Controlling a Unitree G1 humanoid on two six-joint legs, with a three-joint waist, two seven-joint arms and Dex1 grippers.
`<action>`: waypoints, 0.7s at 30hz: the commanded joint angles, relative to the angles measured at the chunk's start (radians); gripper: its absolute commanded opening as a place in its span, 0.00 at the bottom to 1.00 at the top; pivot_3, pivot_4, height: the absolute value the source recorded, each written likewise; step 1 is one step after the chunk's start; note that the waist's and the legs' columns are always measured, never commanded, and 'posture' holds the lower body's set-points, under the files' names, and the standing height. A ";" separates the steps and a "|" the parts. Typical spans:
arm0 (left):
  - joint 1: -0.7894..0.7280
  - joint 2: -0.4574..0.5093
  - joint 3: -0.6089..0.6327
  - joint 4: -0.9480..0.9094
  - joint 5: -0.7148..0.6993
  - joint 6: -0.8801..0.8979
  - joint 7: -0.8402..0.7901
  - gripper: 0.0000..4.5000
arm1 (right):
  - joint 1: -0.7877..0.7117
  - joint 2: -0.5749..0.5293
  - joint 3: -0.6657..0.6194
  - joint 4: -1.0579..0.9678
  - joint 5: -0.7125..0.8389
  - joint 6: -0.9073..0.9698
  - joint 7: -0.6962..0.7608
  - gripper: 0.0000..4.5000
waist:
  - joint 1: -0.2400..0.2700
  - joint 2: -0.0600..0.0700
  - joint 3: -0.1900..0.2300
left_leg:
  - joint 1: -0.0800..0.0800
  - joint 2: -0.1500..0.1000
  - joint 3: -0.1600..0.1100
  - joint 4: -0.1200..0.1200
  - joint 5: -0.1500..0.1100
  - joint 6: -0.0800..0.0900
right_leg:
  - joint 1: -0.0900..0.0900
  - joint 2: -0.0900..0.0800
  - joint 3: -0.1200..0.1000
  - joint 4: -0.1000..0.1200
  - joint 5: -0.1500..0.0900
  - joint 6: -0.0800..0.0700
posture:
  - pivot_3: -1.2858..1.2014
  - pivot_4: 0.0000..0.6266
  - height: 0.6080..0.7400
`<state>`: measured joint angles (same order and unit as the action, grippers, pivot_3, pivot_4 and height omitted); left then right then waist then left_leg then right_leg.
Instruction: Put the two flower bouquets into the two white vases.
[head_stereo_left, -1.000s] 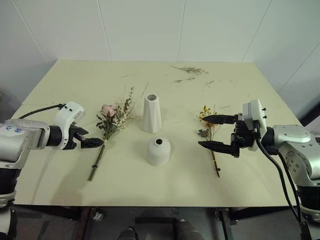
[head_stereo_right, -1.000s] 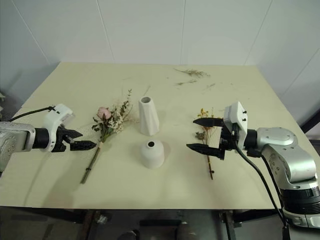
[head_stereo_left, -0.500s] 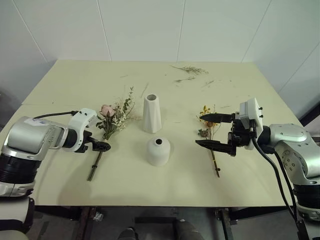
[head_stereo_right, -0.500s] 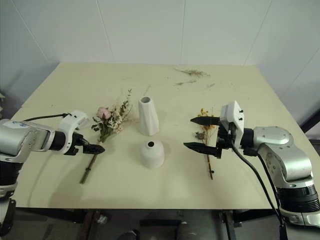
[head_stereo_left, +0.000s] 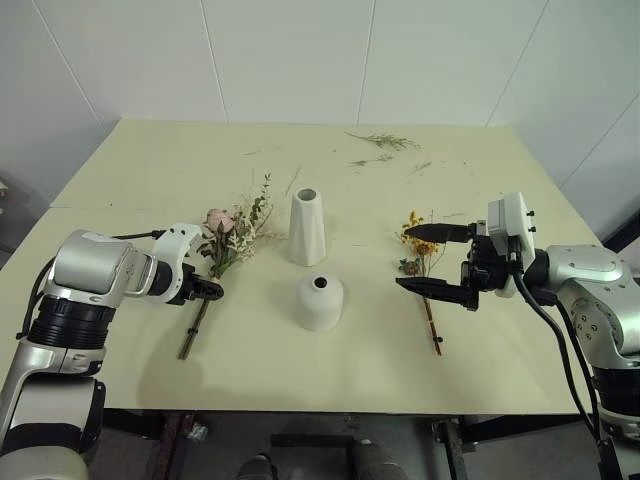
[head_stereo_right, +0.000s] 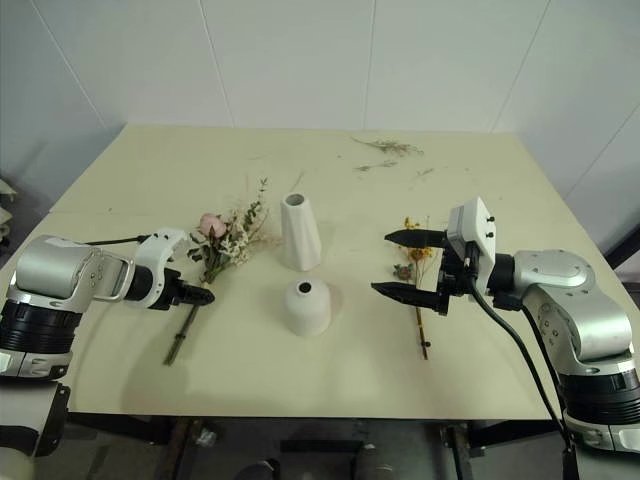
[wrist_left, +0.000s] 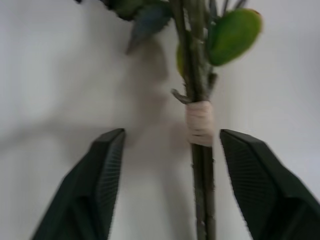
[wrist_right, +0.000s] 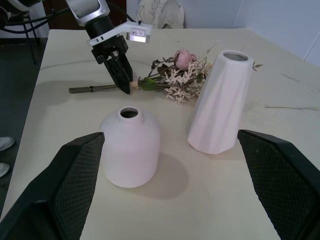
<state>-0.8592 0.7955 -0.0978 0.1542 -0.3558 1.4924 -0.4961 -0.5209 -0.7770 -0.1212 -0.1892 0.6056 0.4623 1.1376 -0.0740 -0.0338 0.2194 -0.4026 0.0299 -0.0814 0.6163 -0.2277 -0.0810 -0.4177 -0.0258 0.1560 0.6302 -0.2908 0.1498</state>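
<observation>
— Far along? [asks of the task]

— Barely begun. Both mouths bare: tall vase (head_stereo_left: 306, 228) and short vase (head_stereo_left: 319, 302) standing upright mid-table (head_stereo_left: 150, 170), the short one nearer the front, neither with a stem in it. Both bunches flat on the top. Two lifts and two insertions to go.

— Placed where?

— Rose bouquet (head_stereo_left: 228, 238) just left of the tall vase, heads toward the back, stems trailing toward the front edge. Yellow bouquet (head_stereo_left: 413, 219) well to the right of both vases, lying the same way.

— And the claws?

— Left gripper (head_stereo_left: 208, 290) down at the rose stems, fingers parted and straddling them just below the pale binding (wrist_left: 200, 123); clear space on both sides, so nothing clamped. Right gripper (head_stereo_left: 402, 258) spread wide, hovering above the yellow bunch, carrying nothing.

— Look of the bunches?

— Rose one fuller: one pink bloom, green leaves, pale feathery sprigs, a few stems bound with tape. Probably light but floppy at the head; best pinched near the binding. Yellow one small and dry, orange-yellow heads, a darker bloom lower down, thin brittle-looking stems. Narrow vase mouths, so careful aiming likely needed. Loose twigs (head_stereo_left: 382, 140) at the back, apart from all this.
</observation>
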 joint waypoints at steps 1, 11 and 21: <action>-0.031 -0.014 -0.006 0.025 0.017 -0.031 -0.001 0.40 | 0.011 -0.020 -0.038 -0.027 0.011 -0.005 -0.008 1.00 | 0.001 0.000 0.000 | 0.000 0.000 0.000 0.000 0.000 0.000 | 0.000 0.000 0.000 0.000 0.000 0.000 | 0.52 0.24 1.00; -0.071 -0.023 -0.002 0.082 0.043 -0.108 -0.015 0.02 | 0.067 -0.058 -0.088 -0.075 0.029 0.017 -0.030 1.00 | 0.018 0.000 0.000 | 0.000 0.000 0.000 0.000 0.000 0.000 | 0.000 0.000 0.000 -0.001 0.000 0.000 | 0.52 0.24 1.00; -0.207 -0.116 0.273 0.336 0.057 -0.781 0.077 0.02 | 0.140 -0.093 -0.148 -0.144 0.077 0.061 -0.037 1.00 | 0.022 0.000 0.000 | -0.001 0.000 0.000 0.001 0.000 0.000 | 0.001 -0.001 0.000 -0.001 0.001 0.001 | 0.52 0.24 1.00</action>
<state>-1.0134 0.6812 0.0959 0.4408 -0.3071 0.9032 -0.4485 -0.3822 -0.8467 -0.2292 -0.2924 0.6585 0.5177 1.1012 -0.0517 -0.0340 0.2194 -0.4032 0.0294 -0.0815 0.6171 -0.2277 -0.0811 -0.4169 -0.0264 0.1557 0.6285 -0.2899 0.1509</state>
